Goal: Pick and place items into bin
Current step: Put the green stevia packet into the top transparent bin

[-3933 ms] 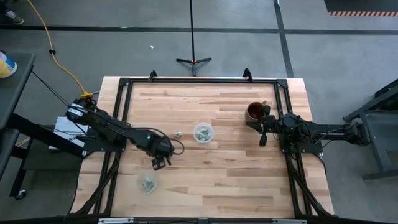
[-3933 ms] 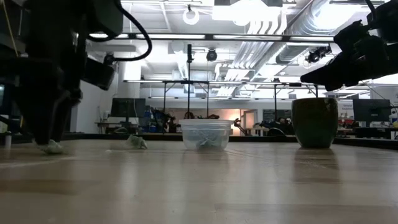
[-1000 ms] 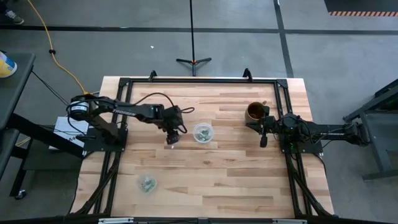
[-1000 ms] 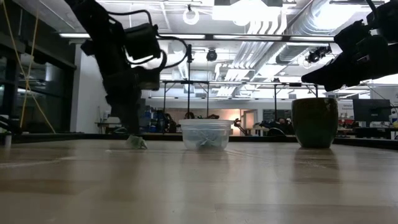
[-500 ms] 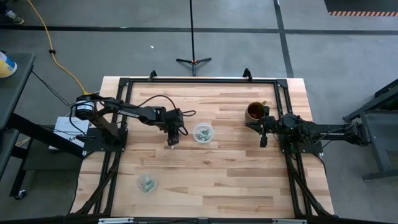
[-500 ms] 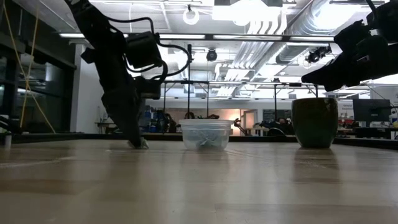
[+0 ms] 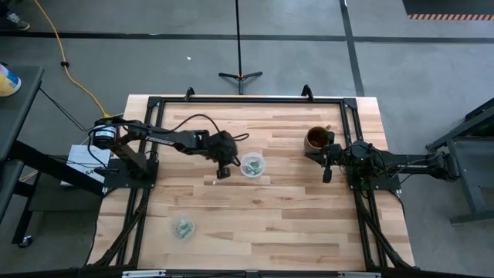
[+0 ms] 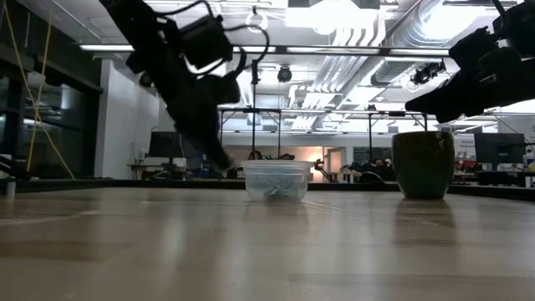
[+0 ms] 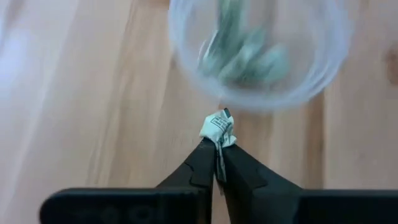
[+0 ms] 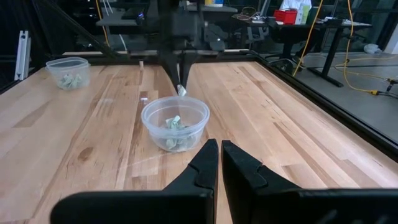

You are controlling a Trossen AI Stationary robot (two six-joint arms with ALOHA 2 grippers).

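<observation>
My left gripper (image 9: 216, 148) is shut on one tiny pale green-grey item (image 9: 217, 127) and hangs above the table just left of a clear cup (image 7: 252, 164) that holds several more such pieces (image 9: 245, 53). In the right wrist view the item (image 10: 181, 91) hangs over the cup's far rim (image 10: 175, 102). The cup stands on its base near the table's middle. My right gripper (image 7: 326, 176) waits shut at the right, beside a brown mug (image 7: 316, 138). My left gripper pinches the item's lower edge (image 9: 217, 138) between its two fingertips, only at their free ends. The fingers (image 10: 180, 79) slant down from the table's left side. The item sticks out beyond the tips, lifted clear of the table.
A second clear cup (image 7: 183, 228) with pale pieces stands near the table's front left. A black frame (image 7: 154, 104) runs around the wooden tabletop. Bare wood lies between the two cups and across the near right.
My left gripper came down on the item lying left of the middle cup, took hold of it, then rose and moved toward the table's right edge, up to that cup. The item has left the table and now hangs at the fingertips.
</observation>
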